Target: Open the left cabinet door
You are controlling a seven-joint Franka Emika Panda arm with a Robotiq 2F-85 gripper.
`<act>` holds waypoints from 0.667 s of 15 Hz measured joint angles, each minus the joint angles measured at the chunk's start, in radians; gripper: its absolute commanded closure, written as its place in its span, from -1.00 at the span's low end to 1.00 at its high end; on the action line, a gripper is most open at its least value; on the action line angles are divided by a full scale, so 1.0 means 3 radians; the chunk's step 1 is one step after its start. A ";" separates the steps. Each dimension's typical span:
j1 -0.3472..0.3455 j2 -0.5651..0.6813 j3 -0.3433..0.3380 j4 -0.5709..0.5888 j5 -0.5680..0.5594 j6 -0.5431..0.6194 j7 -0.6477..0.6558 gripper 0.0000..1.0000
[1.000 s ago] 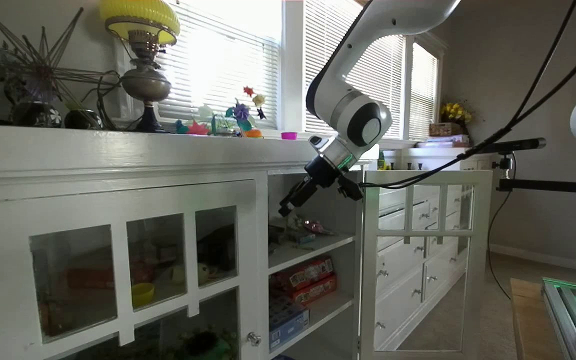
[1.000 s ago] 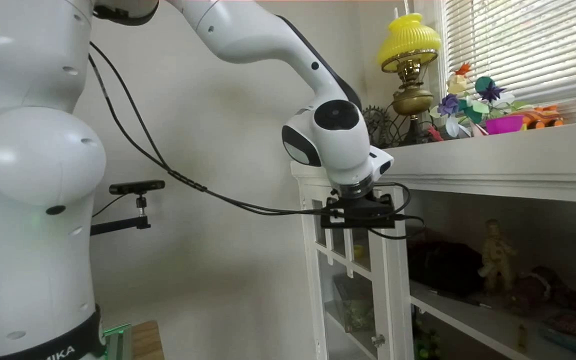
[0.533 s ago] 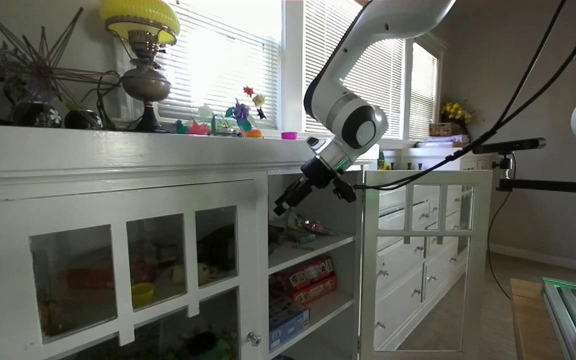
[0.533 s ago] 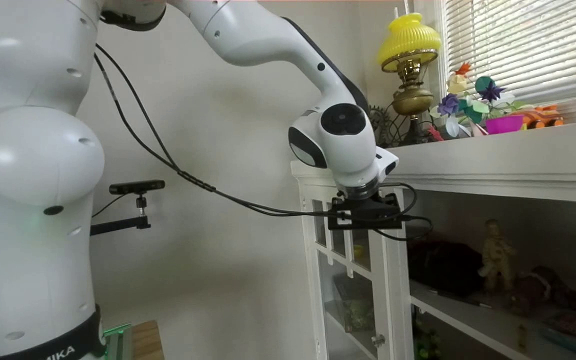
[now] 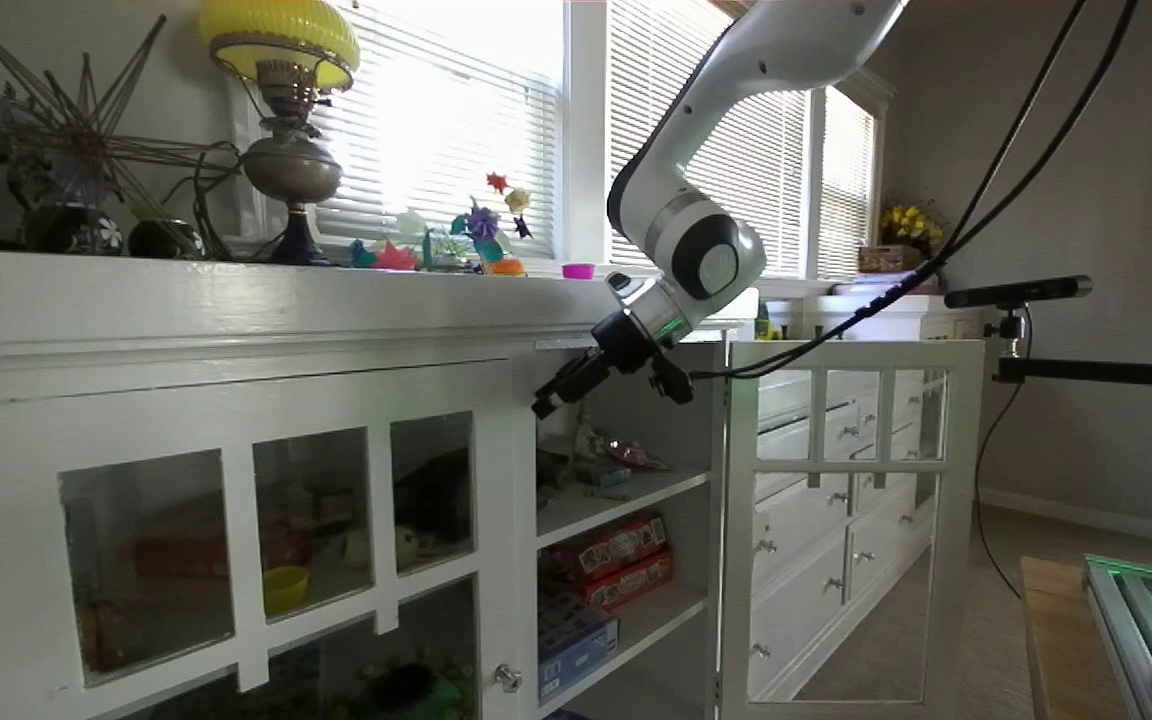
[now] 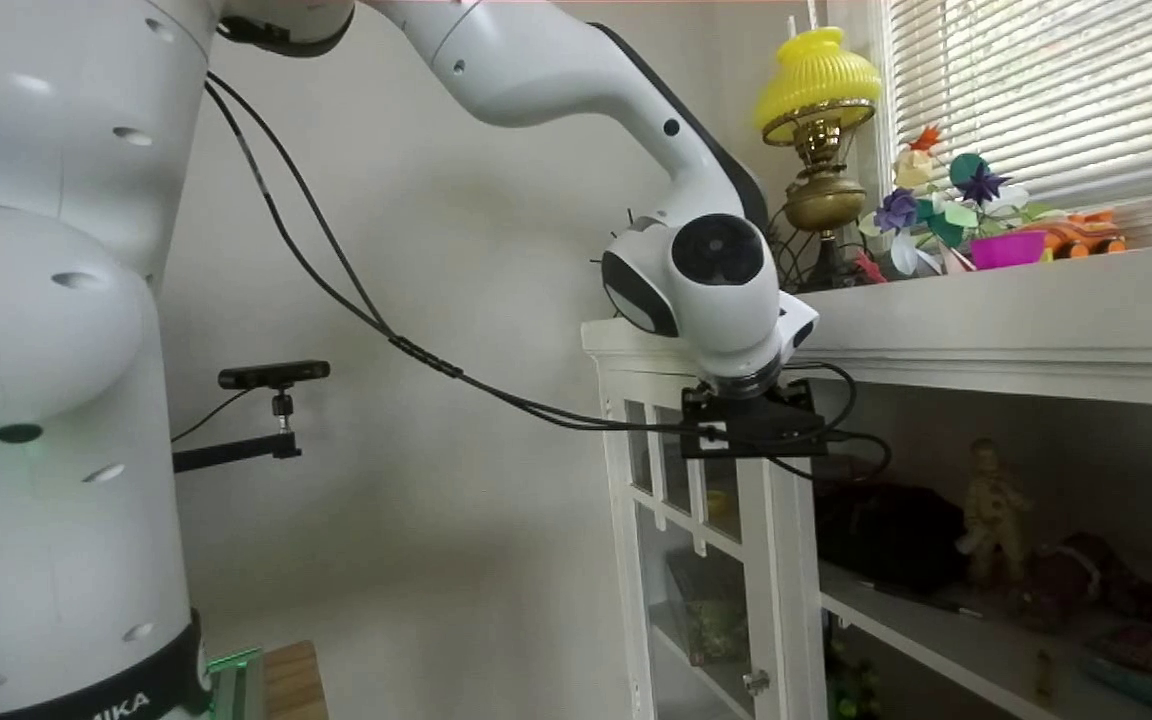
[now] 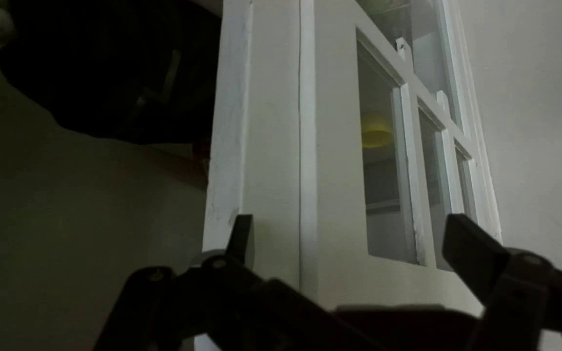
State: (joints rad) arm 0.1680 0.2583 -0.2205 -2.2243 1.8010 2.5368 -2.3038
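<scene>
Likely approach step. Left cabinet door (image 5: 244,550) closed, below tabletop (image 5: 336,300) front edge; hand (image 7: 349,234) spread, nothing gripped, well above knob (image 5: 507,678). Next probably: lower, straddle knob, pinch, pull.

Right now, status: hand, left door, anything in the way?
Hand open, gripping nothing, higher than the knob. Left door shut. Nothing seen blocking the knob; matching door stands open.
</scene>
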 measured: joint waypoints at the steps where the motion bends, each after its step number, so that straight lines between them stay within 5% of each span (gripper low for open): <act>1: -0.0063 0.0013 0.0072 0.0016 0.0000 0.0000 -0.0006 -1.00; 10: -0.0203 0.0048 0.0395 0.0088 0.0000 0.0011 -0.0011 -1.00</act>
State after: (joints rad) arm 0.1072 0.2726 -0.1020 -2.1980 1.8010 2.5401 -2.3070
